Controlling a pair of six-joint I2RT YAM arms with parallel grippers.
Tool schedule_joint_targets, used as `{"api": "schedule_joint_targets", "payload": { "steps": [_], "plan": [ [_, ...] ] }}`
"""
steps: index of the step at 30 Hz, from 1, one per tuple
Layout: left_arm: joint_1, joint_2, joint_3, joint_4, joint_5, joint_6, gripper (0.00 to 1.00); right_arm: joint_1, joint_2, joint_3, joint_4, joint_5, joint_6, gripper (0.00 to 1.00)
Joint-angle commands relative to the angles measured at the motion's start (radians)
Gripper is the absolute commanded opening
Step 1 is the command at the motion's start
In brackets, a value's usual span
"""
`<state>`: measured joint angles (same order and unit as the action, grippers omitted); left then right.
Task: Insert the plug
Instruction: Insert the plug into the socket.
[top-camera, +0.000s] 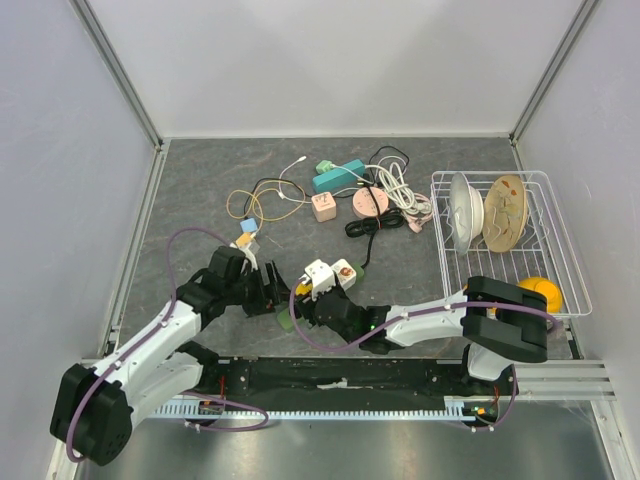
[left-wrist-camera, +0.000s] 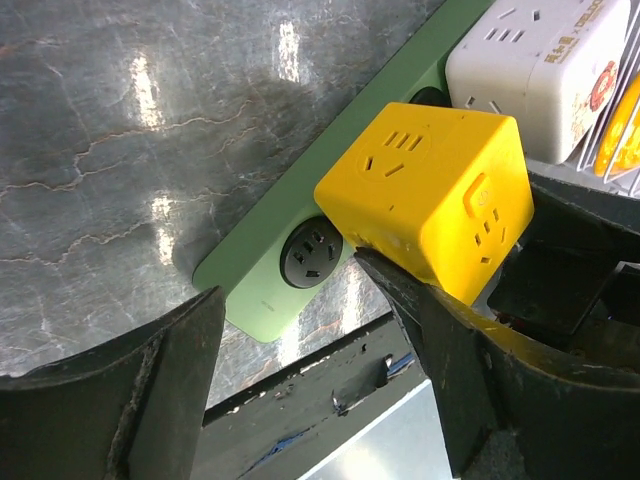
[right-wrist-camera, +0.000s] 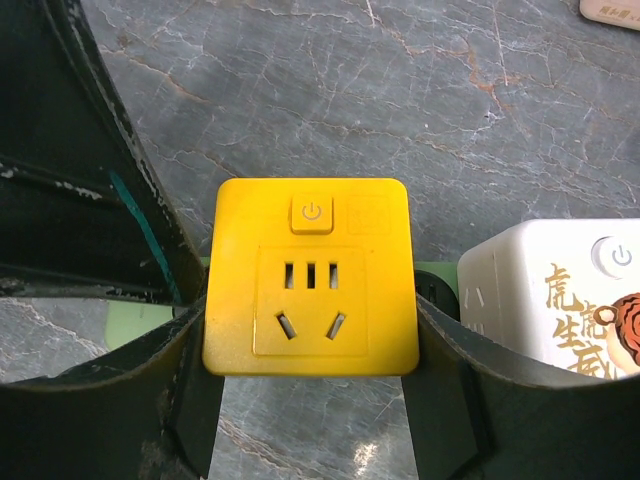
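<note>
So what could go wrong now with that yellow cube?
1. The yellow cube, pinched in the right gripper, looks tilted over the green strip. Its pins are hidden and might miss the slots and jam.
2. The left gripper is open and holds nothing, so the strip may slide when pushed.
3. The white cube sits close beside, and the yellow one could knock it.

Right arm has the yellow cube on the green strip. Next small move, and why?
Probably level the yellow cube and press it straight down with the right gripper. Its fingers clamp the cube, which in the left wrist view looks tilted on the green strip beside an empty socket, so likely not fully seated. The left gripper hangs open nearby.
</note>
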<state>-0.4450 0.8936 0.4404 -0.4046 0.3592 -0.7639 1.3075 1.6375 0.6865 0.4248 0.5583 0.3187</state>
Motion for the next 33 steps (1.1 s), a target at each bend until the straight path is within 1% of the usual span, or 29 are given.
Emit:
{"api": "schedule_joint_targets", "payload": {
  "steps": [1,10,19,24,28,33],
  "plan": [
    [-0.012,0.011,-0.006,0.069,0.053,0.006,0.84,0.013,0.110,-0.067,-0.155,-0.175,0.051,0.00],
    [-0.073,0.041,-0.026,0.070,0.020,-0.025,0.84,0.030,0.153,-0.137,-0.101,-0.209,0.120,0.00],
    [-0.084,-0.012,-0.077,0.058,0.000,-0.086,0.83,0.107,0.219,-0.114,-0.169,-0.205,0.166,0.00],
    [-0.089,-0.042,-0.092,0.033,-0.025,-0.100,0.83,0.105,0.234,-0.107,-0.199,-0.219,0.184,0.00],
    [-0.089,-0.056,-0.069,0.032,-0.039,-0.095,0.83,0.105,0.262,-0.140,-0.152,-0.276,0.218,0.00],
    [-0.089,-0.039,-0.072,0.030,-0.037,-0.087,0.83,0.107,0.286,-0.102,-0.225,-0.273,0.191,0.00]
  ]
}}
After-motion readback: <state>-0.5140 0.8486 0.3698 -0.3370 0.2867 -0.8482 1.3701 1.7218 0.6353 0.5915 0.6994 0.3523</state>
